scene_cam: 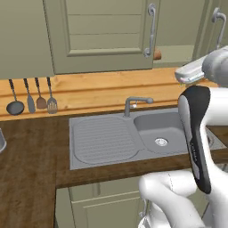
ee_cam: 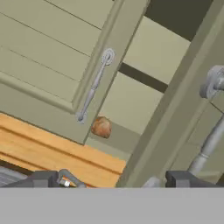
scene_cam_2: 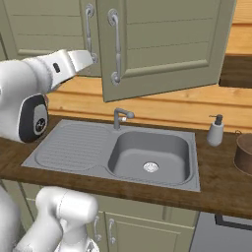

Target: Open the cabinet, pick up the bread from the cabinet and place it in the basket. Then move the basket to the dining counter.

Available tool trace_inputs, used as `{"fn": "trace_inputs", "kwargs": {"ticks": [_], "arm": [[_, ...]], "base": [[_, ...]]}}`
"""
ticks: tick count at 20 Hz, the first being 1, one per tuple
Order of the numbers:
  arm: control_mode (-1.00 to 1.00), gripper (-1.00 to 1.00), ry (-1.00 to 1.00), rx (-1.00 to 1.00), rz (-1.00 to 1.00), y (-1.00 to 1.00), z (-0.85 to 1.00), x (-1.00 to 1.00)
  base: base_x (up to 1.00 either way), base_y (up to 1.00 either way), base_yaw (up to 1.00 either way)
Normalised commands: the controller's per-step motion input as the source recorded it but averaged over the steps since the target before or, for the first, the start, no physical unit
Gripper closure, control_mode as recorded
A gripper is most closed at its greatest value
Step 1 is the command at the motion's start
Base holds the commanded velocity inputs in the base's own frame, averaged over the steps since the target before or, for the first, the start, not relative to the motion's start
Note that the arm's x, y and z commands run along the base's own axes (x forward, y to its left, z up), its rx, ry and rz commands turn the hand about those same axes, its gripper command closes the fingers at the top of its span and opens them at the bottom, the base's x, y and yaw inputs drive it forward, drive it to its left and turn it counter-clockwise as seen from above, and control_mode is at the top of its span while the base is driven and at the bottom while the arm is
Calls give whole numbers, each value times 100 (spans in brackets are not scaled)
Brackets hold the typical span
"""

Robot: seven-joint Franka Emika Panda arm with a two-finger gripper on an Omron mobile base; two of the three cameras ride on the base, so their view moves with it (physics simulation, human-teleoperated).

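Observation:
The sage-green cabinet (scene_cam: 102,35) hangs over the sink. Its left door is closed, with a curved grey handle (ee_cam: 94,87). Its right door (scene_cam_2: 162,44) stands swung out, and the handle (ee_cam: 210,131) on it is close by on the right of the hand view. In the gap between the doors the bread (ee_cam: 101,127), a small tan-brown lump, lies on the bottom shelf; it also peeks out beside the left door as bread (scene_cam: 157,54). My gripper (ee_cam: 113,181) is open and empty, facing the gap from a short distance. A round brown basket (scene_cam_2: 244,152) sits on the worktop at the right edge.
Below lie a grey sink (scene_cam_2: 147,155) with a tap (scene_cam_2: 120,117) and a soap dispenser (scene_cam_2: 215,130) on the dark wood worktop (scene_cam: 31,169). Utensils (scene_cam: 33,100) hang on the wooden back wall at left. My arm (scene_cam: 196,133) fills the right side.

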Motion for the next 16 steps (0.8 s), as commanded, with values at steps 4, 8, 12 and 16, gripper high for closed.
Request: {"fn": "trace_inputs", "kwargs": {"ticks": [4,8,12,16], "arm": [[-100,-100,28,-38,0,77,1,94],[-100,-100,38,-21,-2,8,1,100],[-100,-100,35,-21,-10,0,-12,100],[-100,-100,26,-19,-12,-31,-17,96]], "base": [[0,0,0],[0,0,0],[0,0,0],[0,0,0]]}}
